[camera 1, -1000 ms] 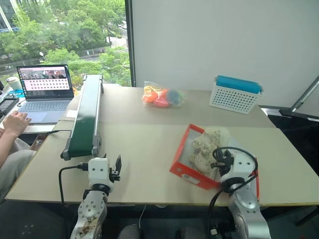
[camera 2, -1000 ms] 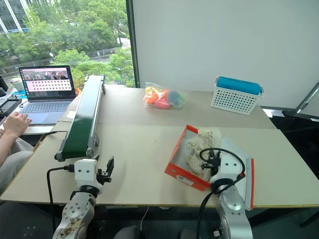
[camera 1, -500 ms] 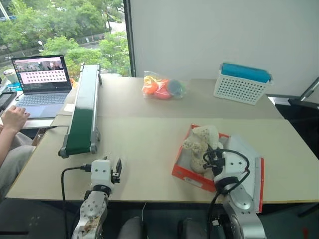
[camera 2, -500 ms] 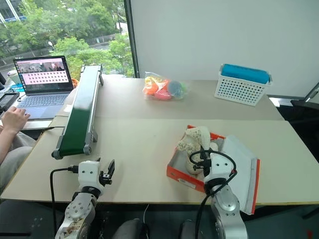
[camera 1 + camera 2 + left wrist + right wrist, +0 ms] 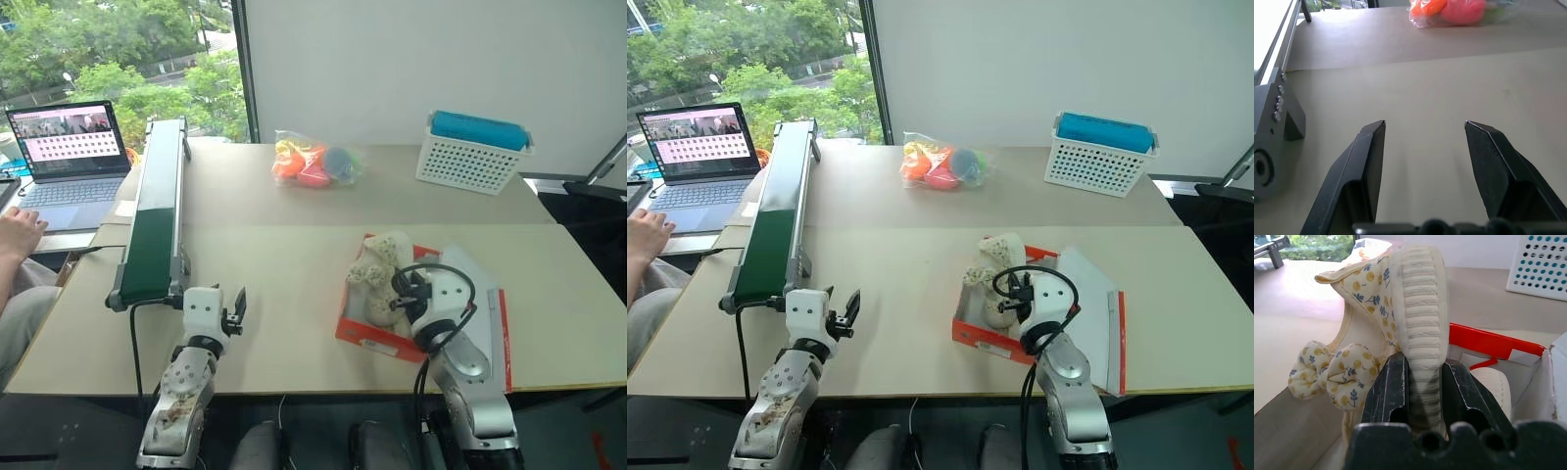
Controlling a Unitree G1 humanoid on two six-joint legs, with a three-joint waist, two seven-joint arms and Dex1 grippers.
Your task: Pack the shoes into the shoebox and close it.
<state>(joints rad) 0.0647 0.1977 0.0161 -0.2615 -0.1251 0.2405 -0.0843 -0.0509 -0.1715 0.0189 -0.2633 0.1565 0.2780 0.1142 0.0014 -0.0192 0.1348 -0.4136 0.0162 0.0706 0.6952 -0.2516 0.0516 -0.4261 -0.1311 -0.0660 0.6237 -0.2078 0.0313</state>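
Shoe: your right gripper (image 5: 1420, 377) is clamped on the sole edge of one cream shoe (image 5: 1400, 308), held over the shoebox (image 5: 377, 338).
Second shoe: a pale shape lies inside the box under it, probably the other shoe (image 5: 1493, 387); the view is too tight to be sure.
Left gripper: your left gripper (image 5: 1425, 129) stands wide apart with nothing in it, over the bare desk (image 5: 284, 284) near its front edge.
Advice: turn the held shoe flat and lengthwise before letting go, so the lid (image 5: 1097, 313) lying open on the box's right can fold over.
Desk: conveyor (image 5: 157, 211) along the left edge; bag of toys (image 5: 312, 164) and white basket (image 5: 472, 155) toward the back.
Room: laptop (image 5: 64, 147) and a person's hand (image 5: 18, 233) past the left edge.
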